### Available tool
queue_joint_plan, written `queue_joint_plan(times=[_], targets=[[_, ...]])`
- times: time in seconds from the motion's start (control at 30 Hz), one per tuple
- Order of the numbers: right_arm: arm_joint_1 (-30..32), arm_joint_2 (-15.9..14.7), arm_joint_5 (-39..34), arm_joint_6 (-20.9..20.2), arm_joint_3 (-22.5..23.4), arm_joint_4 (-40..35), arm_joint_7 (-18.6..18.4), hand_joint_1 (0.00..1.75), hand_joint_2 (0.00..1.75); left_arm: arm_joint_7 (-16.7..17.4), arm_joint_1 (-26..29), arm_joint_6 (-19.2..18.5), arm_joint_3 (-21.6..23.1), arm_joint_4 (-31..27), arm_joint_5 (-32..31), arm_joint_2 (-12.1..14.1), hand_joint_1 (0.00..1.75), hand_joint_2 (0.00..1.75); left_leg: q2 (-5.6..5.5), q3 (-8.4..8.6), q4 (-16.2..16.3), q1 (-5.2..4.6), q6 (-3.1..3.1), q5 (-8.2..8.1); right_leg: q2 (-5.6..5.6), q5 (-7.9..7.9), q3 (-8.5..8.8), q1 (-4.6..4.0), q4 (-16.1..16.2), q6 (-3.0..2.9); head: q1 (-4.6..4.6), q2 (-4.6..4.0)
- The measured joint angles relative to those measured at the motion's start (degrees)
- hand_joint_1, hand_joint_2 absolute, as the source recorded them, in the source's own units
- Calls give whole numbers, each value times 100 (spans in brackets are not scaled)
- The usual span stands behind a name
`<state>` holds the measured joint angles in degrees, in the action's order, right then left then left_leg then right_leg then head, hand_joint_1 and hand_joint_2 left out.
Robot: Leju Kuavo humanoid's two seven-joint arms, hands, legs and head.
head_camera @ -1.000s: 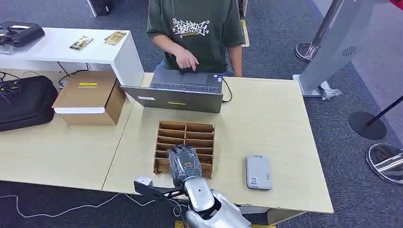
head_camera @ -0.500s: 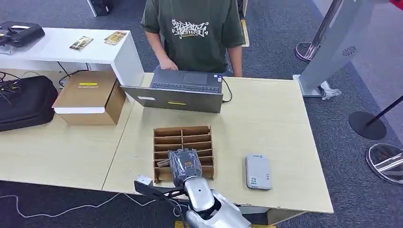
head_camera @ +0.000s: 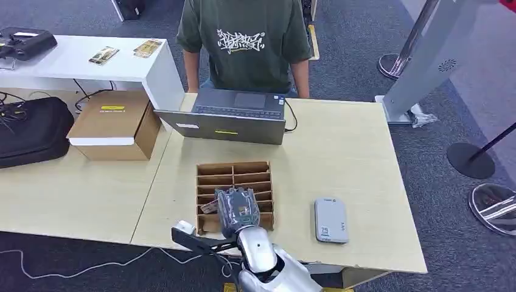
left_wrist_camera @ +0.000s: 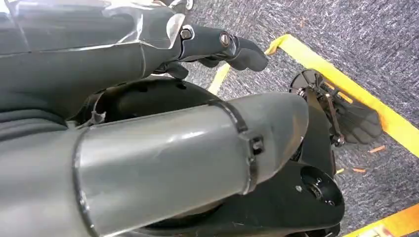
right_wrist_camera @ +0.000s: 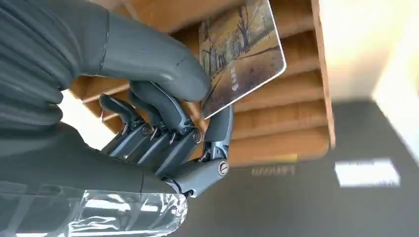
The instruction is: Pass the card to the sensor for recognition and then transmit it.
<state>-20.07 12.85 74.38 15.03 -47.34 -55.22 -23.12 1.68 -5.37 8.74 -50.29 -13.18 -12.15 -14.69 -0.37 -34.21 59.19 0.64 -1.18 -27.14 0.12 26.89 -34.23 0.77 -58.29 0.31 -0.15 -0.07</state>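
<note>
The thumb [right_wrist_camera: 163, 69] and a dark finger [right_wrist_camera: 220, 128] of the right hand [right_wrist_camera: 148, 113] pinch one corner of the card [right_wrist_camera: 239, 49], while the other fingers curl in below it. The card shows a brown picture of trees on its face. Its long side runs away from the pinched corner, out over the wooden slots of the cardboard rack [right_wrist_camera: 296, 94], and it sits tilted rather than flat.

From the head view the right hand [head_camera: 238, 210] hangs over the near rows of the rack [head_camera: 234, 176], and an edge of the card [head_camera: 209, 207] pokes out toward the robot's left, above the left column of slots. The rack lies on the tan table [head_camera: 341, 152] and is split into two columns of narrow slots; whether any slot holds another card cannot be told.

Just to the right of the rack a grey card reader [head_camera: 330, 220] lies flat on the table, apart from the hand. Farther back a laptop [head_camera: 234, 115] stands open toward a person in a green shirt [head_camera: 246, 42]. A cardboard box [head_camera: 115, 121] rests on the table to the left.

The left hand [left_wrist_camera: 217, 47] hangs down over grey carpet, its fingers open with nothing in them.
</note>
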Motion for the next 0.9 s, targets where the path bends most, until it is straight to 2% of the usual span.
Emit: queue_joint_plan(times=[0.13,0.37,0.57,0.67,0.73,0.83,0.9], targets=[[188,-64,48,622,265,-607,17,175,175,-66,23,26,0,0,-4,0,0,0,0,0,0,0,0,0,0,0,-1,0,1,0,0,0],[413,-123,116,1217,1037,-1650,140,175,175,-68,26,98,0,0,-125,0,0,0,0,1,1,-1,0,0,0,0,1,1,1,1,-2,0],[688,-188,-333,1689,1506,-2152,542,175,175,-68,25,116,0,0,-138,2,0,0,0,1,2,-1,0,-1,0,0,0,1,1,1,-2,0],[791,-206,-838,2091,1703,-2281,954,175,175,-68,27,131,0,0,-122,2,0,0,0,0,2,-1,0,-1,0,0,0,0,1,1,-2,0],[833,-206,-1727,2294,1843,-2342,1435,175,175,-68,27,142,0,0,-122,2,0,0,0,0,2,-1,0,-1,0,0,0,0,1,1,-2,0],[863,-173,-3208,2368,2208,-2392,2355,175,175,-55,28,157,0,0,-122,2,0,0,-1,0,2,-1,1,-1,-1,0,1,1,1,1,-2,0],[858,-127,-3513,2370,2460,-2386,2663,175,175,-50,28,162,0,0,-133,2,0,0,0,0,2,-1,1,0,-1,-1,2,1,1,1,-2,0]])
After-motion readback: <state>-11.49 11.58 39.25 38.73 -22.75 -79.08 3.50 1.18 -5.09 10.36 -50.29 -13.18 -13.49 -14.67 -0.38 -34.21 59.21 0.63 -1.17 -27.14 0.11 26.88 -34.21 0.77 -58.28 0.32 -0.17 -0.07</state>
